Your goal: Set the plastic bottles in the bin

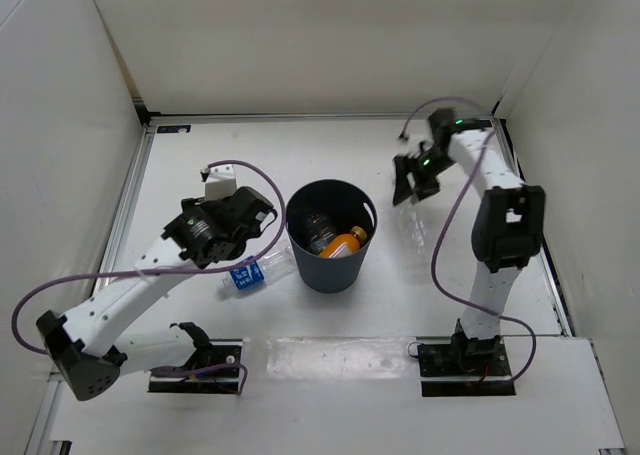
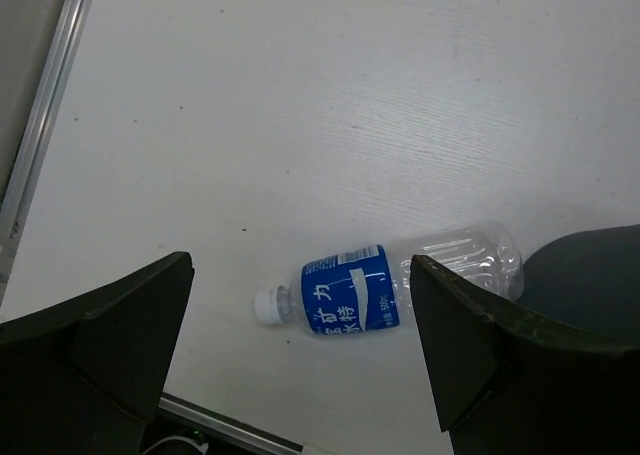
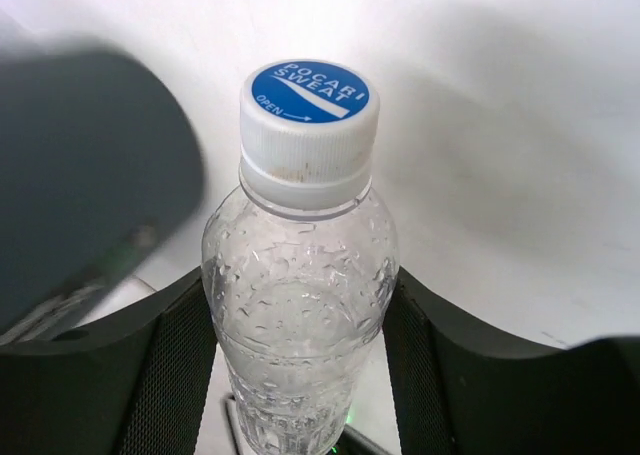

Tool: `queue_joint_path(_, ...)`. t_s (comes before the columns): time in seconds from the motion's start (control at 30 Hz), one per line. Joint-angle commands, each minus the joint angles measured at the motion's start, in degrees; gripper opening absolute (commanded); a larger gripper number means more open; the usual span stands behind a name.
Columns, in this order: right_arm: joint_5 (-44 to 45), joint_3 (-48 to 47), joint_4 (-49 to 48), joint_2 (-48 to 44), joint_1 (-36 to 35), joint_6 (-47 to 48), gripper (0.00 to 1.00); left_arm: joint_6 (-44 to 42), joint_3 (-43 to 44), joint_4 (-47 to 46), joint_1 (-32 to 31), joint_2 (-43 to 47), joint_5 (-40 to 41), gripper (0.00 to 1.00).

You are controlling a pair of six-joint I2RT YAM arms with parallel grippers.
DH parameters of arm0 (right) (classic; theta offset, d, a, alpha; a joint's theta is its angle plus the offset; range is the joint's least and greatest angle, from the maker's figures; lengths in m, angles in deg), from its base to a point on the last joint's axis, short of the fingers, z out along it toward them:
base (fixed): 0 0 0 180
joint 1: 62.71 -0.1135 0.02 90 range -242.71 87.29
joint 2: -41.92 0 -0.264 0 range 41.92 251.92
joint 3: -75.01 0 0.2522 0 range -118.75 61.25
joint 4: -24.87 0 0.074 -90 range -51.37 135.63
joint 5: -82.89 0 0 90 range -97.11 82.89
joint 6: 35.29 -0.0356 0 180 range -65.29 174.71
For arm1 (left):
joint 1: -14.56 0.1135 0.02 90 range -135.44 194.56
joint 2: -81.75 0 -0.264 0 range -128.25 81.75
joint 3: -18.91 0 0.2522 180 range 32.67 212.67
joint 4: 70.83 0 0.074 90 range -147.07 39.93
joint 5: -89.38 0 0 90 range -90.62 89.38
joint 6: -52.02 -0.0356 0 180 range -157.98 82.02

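The dark grey-blue bin stands mid-table and holds the orange bottle and a dark-labelled clear bottle. The blue-labelled bottle with a white cap lies on its side left of the bin. It also shows in the left wrist view. My left gripper hovers above it, open and empty. My right gripper is right of the bin and above the table. It is shut on a clear bottle with a blue-topped white cap, which points towards the wrist.
White walls enclose the table on the left, back and right. An aluminium rail runs along the left edge. The bin's rim shows at the right of the left wrist view, and the bin shows blurred left of the held bottle.
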Motion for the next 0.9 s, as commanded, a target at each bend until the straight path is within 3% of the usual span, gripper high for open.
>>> queue_joint_path(0.0,-14.34,-11.72,3.43,-7.36,10.39,-3.36,0.00,4.46,0.28,-1.06,2.15,-2.95,-0.91,1.00)
queue_joint_path(0.1,-23.99,-17.28,-1.03,-11.14,16.99,-9.59,0.00,8.69,0.46,-0.36,4.44,-5.86,-2.15,1.00)
queue_joint_path(0.27,-33.31,-25.99,-10.42,-16.75,13.84,-7.95,0.00,16.08,-1.29,-1.76,7.00,-7.53,-4.96,1.00)
queue_joint_path(0.43,-45.07,-17.50,-31.31,-25.20,7.26,-17.33,0.00,13.46,-4.02,-9.05,7.61,-5.77,-8.47,1.00)
queue_joint_path(0.5,-47.30,-14.67,-31.46,-27.13,2.88,-13.95,0.00,13.44,-4.81,-10.03,7.96,-5.33,-10.13,1.00)
queue_joint_path(0.67,-50.66,-9.75,-18.39,-30.13,-5.75,8.69,0.00,20.20,-7.44,-8.54,11.56,-3.67,-14.27,1.00)
queue_joint_path(0.87,-49.51,-5.78,-19.07,-28.64,-10.14,13.48,0.00,29.69,-13.86,-12.22,14.91,0.38,-18.49,1.00)
